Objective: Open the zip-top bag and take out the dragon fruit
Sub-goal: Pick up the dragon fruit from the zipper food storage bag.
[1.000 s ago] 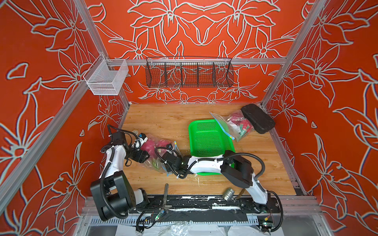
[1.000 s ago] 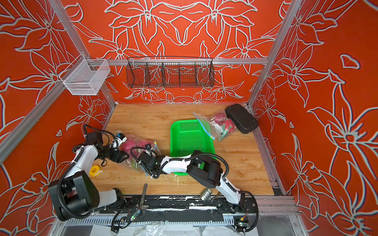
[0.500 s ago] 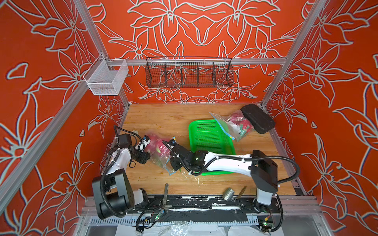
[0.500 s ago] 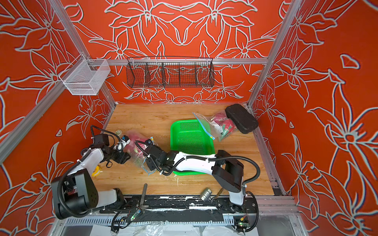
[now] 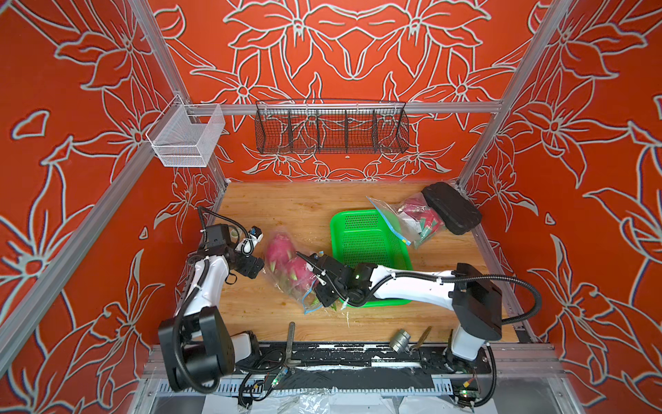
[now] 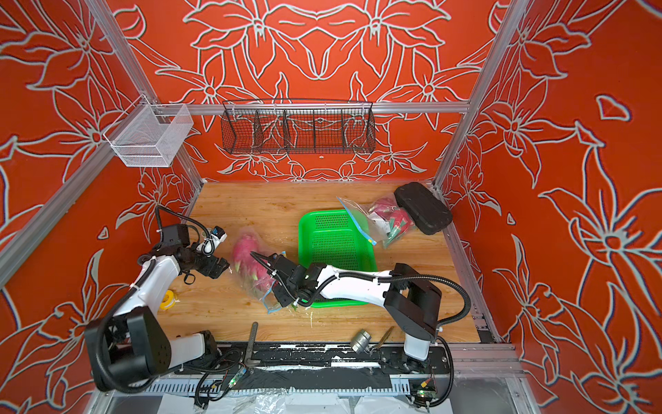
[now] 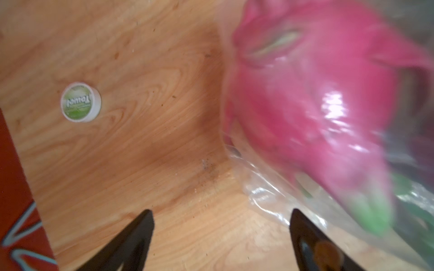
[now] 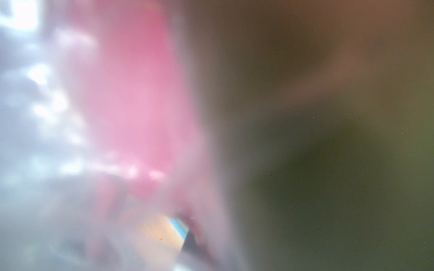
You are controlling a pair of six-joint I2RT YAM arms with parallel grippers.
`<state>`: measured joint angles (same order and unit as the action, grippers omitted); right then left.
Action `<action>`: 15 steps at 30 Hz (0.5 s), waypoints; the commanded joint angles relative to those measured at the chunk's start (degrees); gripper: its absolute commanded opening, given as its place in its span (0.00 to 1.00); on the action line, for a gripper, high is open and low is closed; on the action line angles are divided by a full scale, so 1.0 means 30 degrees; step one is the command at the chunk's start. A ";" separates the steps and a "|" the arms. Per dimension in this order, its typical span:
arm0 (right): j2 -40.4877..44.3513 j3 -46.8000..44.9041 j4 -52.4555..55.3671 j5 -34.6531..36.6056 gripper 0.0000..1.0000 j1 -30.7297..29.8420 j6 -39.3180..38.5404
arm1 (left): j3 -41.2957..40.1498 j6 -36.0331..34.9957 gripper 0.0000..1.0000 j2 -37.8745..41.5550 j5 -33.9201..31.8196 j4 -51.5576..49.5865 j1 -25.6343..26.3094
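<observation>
Both top views show the bag [image 5: 286,286], two dragon fruit [image 5: 280,249] inside, on the tabletop [image 5: 286,215] beside the tray [image 5: 372,243]. Right gripper [image 5: 320,292] is clamped on its zip end; left gripper [image 7: 220,214] gapes empty alongside. Opening seems underway: the left likely needs to pinch the opposite lip

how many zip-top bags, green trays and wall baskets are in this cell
zip-top bags: 2 (near bag, far bag)
green tray: 1
wall baskets: 2 (white mesh basket, black wire basket)
total: 5
</observation>
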<state>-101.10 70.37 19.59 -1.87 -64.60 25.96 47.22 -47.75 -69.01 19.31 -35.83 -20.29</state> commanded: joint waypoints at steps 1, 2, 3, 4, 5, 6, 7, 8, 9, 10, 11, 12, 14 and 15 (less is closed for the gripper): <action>0.0265 0.0874 -0.0799 -0.0842 0.00 0.0256 0.0009 | -0.0120 -0.2318 0.95 0.1261 0.2333 -0.2948 0.0045; 0.0314 0.0925 -0.0826 -0.1018 0.00 0.0241 -0.0001 | -0.0367 -0.2406 0.95 0.1353 0.2596 -0.2620 0.0052; 0.0400 0.0888 -0.1033 -0.1183 0.00 0.0234 -0.0107 | -0.0578 -0.2397 0.96 0.1350 0.2877 -0.2098 0.0051; 0.0491 0.0864 -0.1196 -0.1329 0.00 0.0263 -0.0132 | -0.0720 -0.2221 0.96 0.1255 0.3189 -0.1554 0.0060; 0.0599 0.0858 -0.1373 -0.1677 0.00 0.0314 -0.0199 | -0.0676 -0.1925 0.96 0.1001 0.3549 -0.1109 0.0085; 0.0705 0.0798 -0.1688 -0.2306 0.00 0.0419 -0.0185 | -0.0400 -0.1558 0.97 0.0673 0.3913 -0.0856 0.0133; 0.0822 0.0697 -0.2127 -0.3004 0.00 0.0539 -0.0070 | -0.0035 -0.1179 0.97 0.0277 0.4239 -0.0760 0.0222; 0.0980 0.0559 -0.2718 -0.3901 0.00 0.0704 0.0190 | 0.0348 -0.0786 0.97 -0.0199 0.4397 -0.0619 0.0403; 0.1125 0.0390 -0.3346 -0.4852 0.00 0.0854 0.0401 | 0.0613 -0.0293 0.96 -0.0693 0.4299 -0.0246 0.0714; 0.1233 0.0242 -0.3894 -0.5529 0.00 0.0921 0.0506 | 0.0706 0.0089 0.96 -0.1154 0.3947 0.0210 0.1088; 0.1372 0.0012 -0.4538 -0.6064 0.00 0.0937 0.0667 | 0.0703 0.0492 0.96 -0.1671 0.3355 0.0748 0.1604; 0.1494 -0.0154 -0.5073 -0.6708 0.00 0.0995 0.0789 | 0.0669 0.0671 0.96 -0.2090 0.2949 0.1245 0.2080; 0.1610 -0.0421 -0.5934 -0.7869 0.00 0.1052 0.1119 | 0.0494 0.1626 0.93 -0.2800 0.2380 0.2302 0.2767; 0.1618 -0.0458 -0.6002 -0.8254 0.00 0.1082 0.1232 | 0.0427 0.1853 0.90 -0.3122 0.2122 0.2811 0.3036</action>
<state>-98.74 69.54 9.34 -18.61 -61.71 28.05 48.60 -45.95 -76.05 27.16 -32.14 -13.34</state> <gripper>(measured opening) 0.129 0.920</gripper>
